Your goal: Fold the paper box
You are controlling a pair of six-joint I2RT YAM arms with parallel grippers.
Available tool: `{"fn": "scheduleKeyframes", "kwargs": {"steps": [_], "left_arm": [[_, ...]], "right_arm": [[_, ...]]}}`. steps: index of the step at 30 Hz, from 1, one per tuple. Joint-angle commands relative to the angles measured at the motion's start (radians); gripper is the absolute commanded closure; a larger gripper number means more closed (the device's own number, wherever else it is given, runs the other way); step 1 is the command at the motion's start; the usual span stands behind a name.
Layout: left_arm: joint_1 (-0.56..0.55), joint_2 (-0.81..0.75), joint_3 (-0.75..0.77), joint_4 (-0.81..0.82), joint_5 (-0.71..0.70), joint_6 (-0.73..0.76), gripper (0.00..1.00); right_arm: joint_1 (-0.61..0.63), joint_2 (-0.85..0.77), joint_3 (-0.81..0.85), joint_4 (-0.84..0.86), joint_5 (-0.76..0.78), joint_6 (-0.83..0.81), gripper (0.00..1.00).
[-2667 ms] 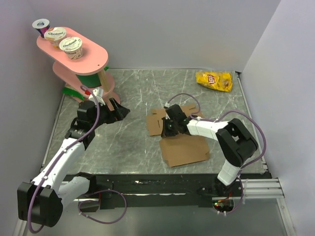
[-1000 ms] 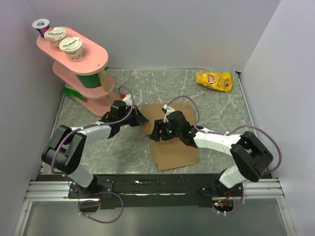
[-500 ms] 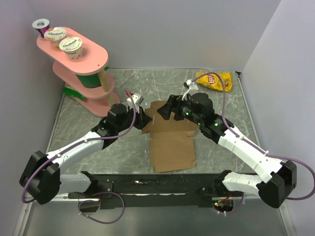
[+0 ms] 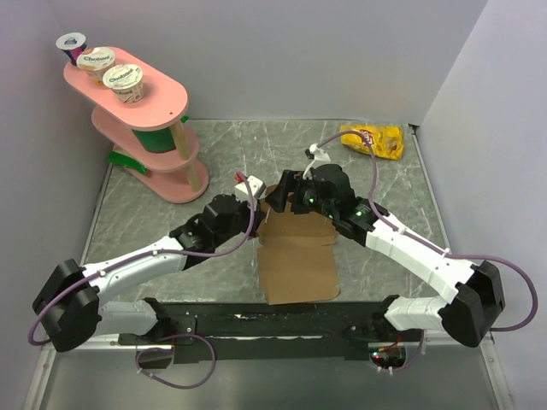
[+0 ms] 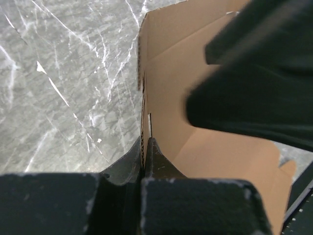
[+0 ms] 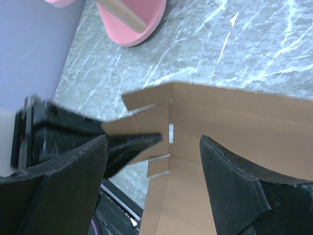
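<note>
Top external view: within the last second the left gripper (image 4: 254,207) has been brought to the paper box (image 4: 299,260), whose side flap is pinched between its closed fingers (image 5: 159,159). The right gripper (image 4: 282,195) has been spread wide, the far flaps lying below its fingers (image 6: 230,171). Raising that flap is judged possible now. The grey marbled table (image 4: 171,184) is enclosed by pale walls (image 4: 299,60).
</note>
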Motion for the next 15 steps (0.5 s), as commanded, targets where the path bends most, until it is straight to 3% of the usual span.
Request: {"fn": "scheduleKeyframes", "kwargs": {"steps": [1, 15], "left_arm": [[-0.058, 0.006, -0.001, 0.025, -0.129, 0.048, 0.99], [-0.182, 0.056, -0.006, 0.054, -0.327, 0.053, 0.99]], "right_arm": [[0.003, 0.007, 0.032, 0.077, 0.036, 0.052, 0.18], [0.007, 0.085, 0.052, 0.091, 0.094, 0.121, 0.19]]}}
